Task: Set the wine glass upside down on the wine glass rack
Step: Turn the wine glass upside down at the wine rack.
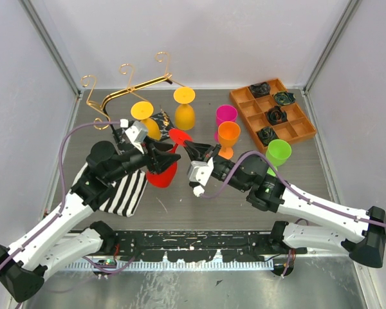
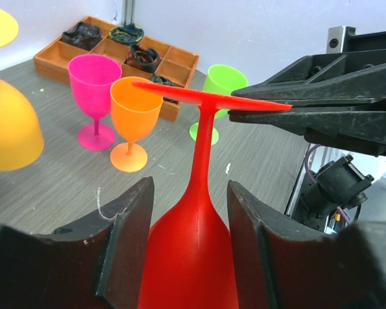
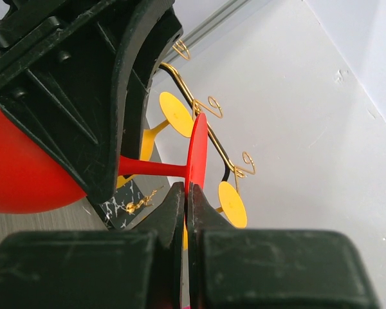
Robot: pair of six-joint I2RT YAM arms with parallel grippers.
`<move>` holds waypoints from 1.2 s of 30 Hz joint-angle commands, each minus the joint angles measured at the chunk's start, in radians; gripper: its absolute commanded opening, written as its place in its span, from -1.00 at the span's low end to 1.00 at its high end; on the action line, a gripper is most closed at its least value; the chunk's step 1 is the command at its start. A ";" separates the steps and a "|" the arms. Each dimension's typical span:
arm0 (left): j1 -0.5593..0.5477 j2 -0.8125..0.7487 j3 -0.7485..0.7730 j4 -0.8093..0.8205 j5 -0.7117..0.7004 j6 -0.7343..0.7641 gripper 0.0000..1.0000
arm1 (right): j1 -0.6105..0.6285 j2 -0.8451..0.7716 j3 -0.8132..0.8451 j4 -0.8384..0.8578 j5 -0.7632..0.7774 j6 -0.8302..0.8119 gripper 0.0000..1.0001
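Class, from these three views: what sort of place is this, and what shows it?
Probably a robotics lab test cell: left arm and right arm bolted at the table edge, plain white walls in metal framing, a wine glass rack and pink plastic wine glass as props.

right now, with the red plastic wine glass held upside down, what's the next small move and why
Probably close the left gripper on the red plastic wine glass: it only flanks the bowl, while the right gripper pinches just the foot's rim, a weak hold for reaching the thin gold metal rack.
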 commanded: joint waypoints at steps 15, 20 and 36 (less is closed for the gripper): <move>-0.021 0.059 0.029 0.129 0.041 0.014 -0.17 | 0.000 -0.039 0.030 0.119 -0.037 0.060 -0.99; -0.024 0.061 0.028 0.131 0.037 0.016 -0.53 | 0.000 -0.039 0.018 0.128 -0.033 0.065 -0.99; -0.025 -0.025 -0.052 0.080 -0.100 0.017 -1.00 | 0.000 -0.045 0.013 0.143 -0.005 0.089 -0.37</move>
